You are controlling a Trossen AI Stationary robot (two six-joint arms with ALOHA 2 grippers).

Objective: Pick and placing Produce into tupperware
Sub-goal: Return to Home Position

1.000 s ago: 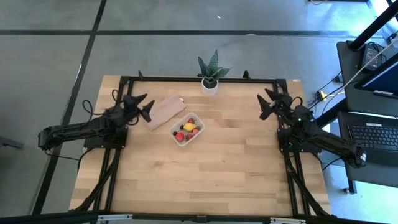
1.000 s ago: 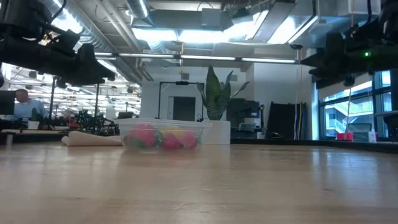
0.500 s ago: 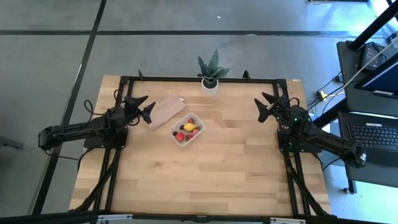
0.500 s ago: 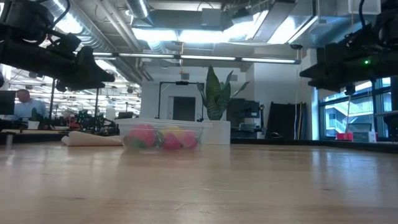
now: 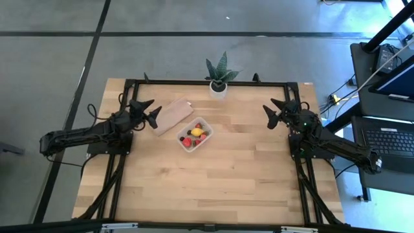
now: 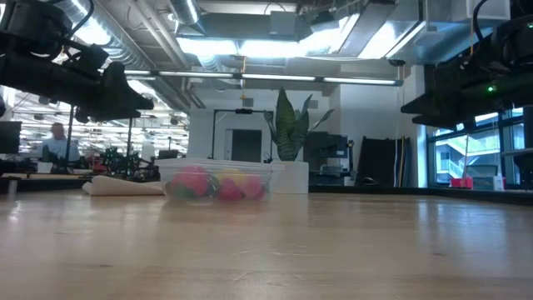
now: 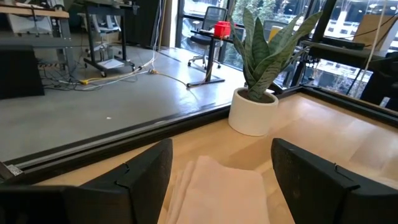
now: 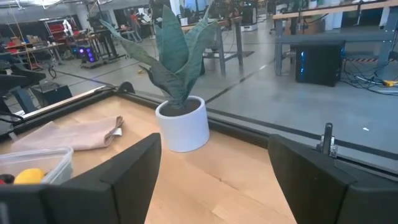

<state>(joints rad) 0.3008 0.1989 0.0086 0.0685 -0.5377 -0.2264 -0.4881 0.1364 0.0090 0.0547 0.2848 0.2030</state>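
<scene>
The tupperware (image 5: 195, 135) is a small clear squarish container resting on its base on the wooden table, also seen in the low view (image 6: 218, 182). The produce (image 5: 193, 136) lies inside it: a yellow lemon (image 8: 27, 177), red pieces and dark pieces. My left gripper (image 5: 155, 107) hovers open above the table, left of the tupperware and over the near end of a tan piece (image 7: 217, 186). My right gripper (image 5: 269, 107) hovers open to the right of the tupperware, well apart from it. Both point toward the table's far middle.
A potted green plant (image 5: 218, 81) in a white pot stands at the table's far edge. The flat tan piece (image 5: 172, 115) lies just left of the tupperware. Bare wood (image 5: 213, 181) spreads over the near half. A black frame (image 5: 194, 82) runs along the table's edges. A person (image 6: 57, 142) shows far behind.
My right gripper has drifted a little toward the table's left edge and sunk slightly, staying open. The tupperware and its produce have not moved.
</scene>
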